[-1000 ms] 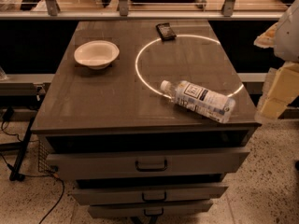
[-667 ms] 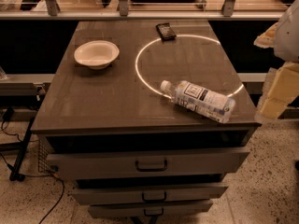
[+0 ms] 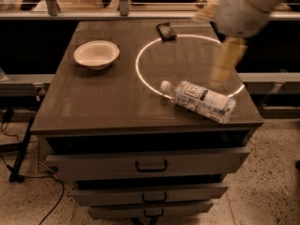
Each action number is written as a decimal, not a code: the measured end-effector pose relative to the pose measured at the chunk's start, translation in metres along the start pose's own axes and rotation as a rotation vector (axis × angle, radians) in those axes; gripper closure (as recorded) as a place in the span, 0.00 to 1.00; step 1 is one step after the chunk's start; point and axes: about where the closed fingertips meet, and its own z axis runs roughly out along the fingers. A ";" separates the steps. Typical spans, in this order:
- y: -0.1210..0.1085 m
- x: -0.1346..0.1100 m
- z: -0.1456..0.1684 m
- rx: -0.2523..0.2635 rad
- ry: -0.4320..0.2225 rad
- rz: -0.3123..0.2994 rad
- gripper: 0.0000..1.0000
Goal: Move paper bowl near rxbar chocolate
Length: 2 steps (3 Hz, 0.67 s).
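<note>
Your arm (image 3: 243, 6) has swung in from the right edge and now hangs over the far right part of the table (image 3: 93, 102), with the gripper (image 3: 226, 60) above the right arc of the ring of light (image 3: 137, 64). The gripper is wide open, and it holds nothing you can see. The bowl, bar and bottle lie where they were.

The paper bowl (image 3: 96, 54) sits upright on the far left of the table, mouth up, well apart from the rxbar chocolate (image 3: 166, 31). The bar lies flat at the far edge, touching the far arc of the ring. Its long axis runs roughly near to far, with the far end leaning left.

A water bottle (image 3: 199, 101) lies on its side across the ring's near arc, cap pointing far left and base near right. Three drawers (image 3: 150, 165) sit below the tabletop.
</note>
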 end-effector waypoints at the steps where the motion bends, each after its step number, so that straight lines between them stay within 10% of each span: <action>1: -0.034 -0.046 0.030 0.020 -0.113 -0.144 0.00; 2: -0.036 -0.049 0.034 0.024 -0.126 -0.144 0.00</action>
